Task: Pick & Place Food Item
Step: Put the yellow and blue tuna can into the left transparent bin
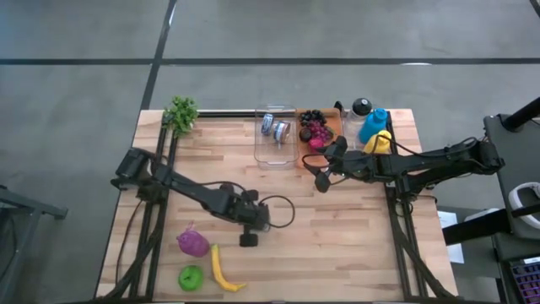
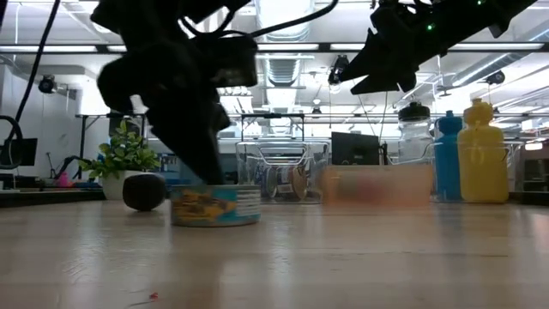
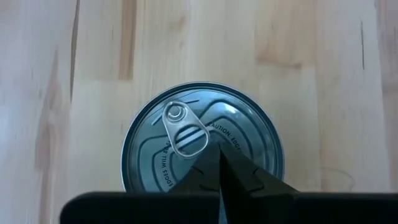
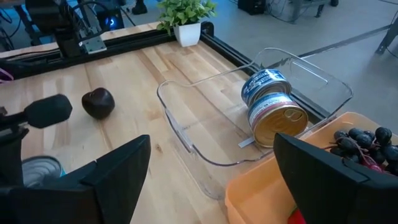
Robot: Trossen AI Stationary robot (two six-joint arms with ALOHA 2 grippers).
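Standing upright on the wooden table, axis vertical, lid and pull tab facing up: tin can, directly beneath the left gripper. Those fingers do not grip it. Hovering spread and empty near the clear bin: right gripper.

plant sitting at table back-left corner | blue bottle + yellow bottle standing back-right | monitor showing in room bkgd
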